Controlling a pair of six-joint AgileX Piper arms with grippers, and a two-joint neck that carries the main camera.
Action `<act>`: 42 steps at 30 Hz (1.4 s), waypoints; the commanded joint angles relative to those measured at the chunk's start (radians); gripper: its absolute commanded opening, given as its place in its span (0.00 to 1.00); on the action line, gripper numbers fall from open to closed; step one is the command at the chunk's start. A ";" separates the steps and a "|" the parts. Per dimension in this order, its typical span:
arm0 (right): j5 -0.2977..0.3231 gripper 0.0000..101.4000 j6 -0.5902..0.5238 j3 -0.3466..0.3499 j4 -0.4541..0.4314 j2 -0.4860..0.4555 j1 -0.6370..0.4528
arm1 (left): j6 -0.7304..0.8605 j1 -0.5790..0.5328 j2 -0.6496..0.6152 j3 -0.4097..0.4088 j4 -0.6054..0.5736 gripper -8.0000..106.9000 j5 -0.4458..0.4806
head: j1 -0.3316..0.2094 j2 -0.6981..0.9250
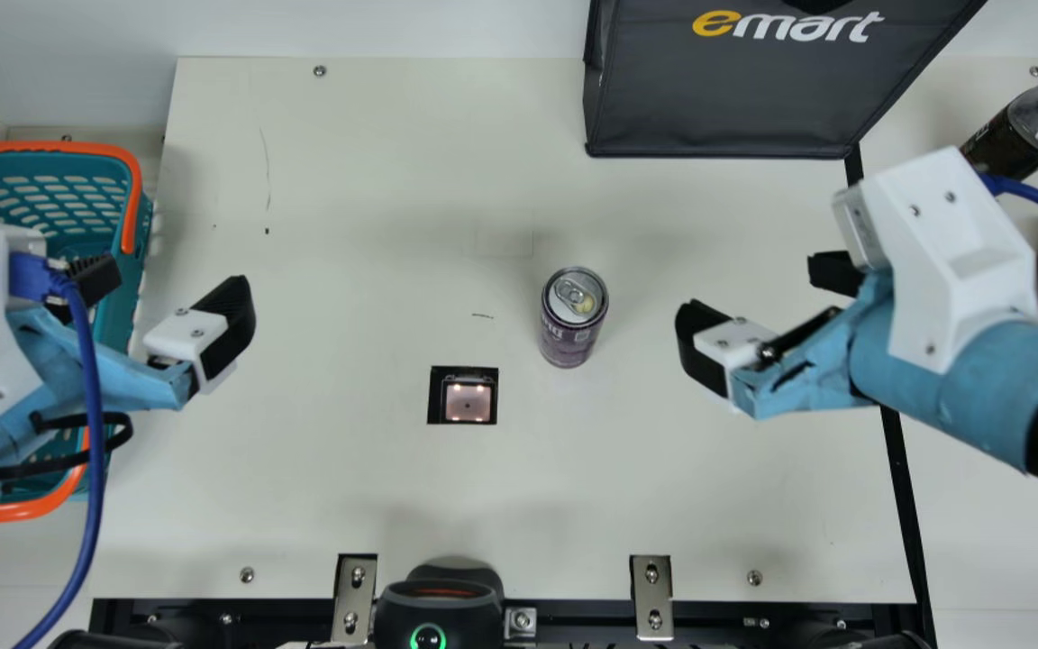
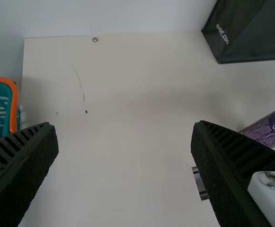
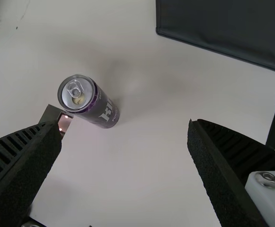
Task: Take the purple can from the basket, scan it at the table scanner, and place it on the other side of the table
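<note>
A purple can point(image 1: 573, 317) stands upright on the pale surface point(image 1: 348, 225), just to the right of and beyond the square scanner window point(image 1: 468, 402). Its long axis is vertical, tab end up. It is likely stiff, smooth, slightly slippery and moderately heavy if full; mid-body suits a grip. The left tool point(image 2: 123, 125) and right tool point(image 3: 124, 124) are released, fingers apart.

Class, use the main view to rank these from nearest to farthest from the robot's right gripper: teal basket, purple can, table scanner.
From the right gripper:
1. Purple can, standing to that gripper's left.
2. Table scanner, left of the can and lower in view.
3. Teal basket, at the far left.
</note>
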 commanded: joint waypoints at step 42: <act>-0.311 0.94 0.611 0.207 -0.437 0.192 0.580 | 0.000 0.000 0.000 0.000 0.000 0.85 0.000 | -0.026 0.002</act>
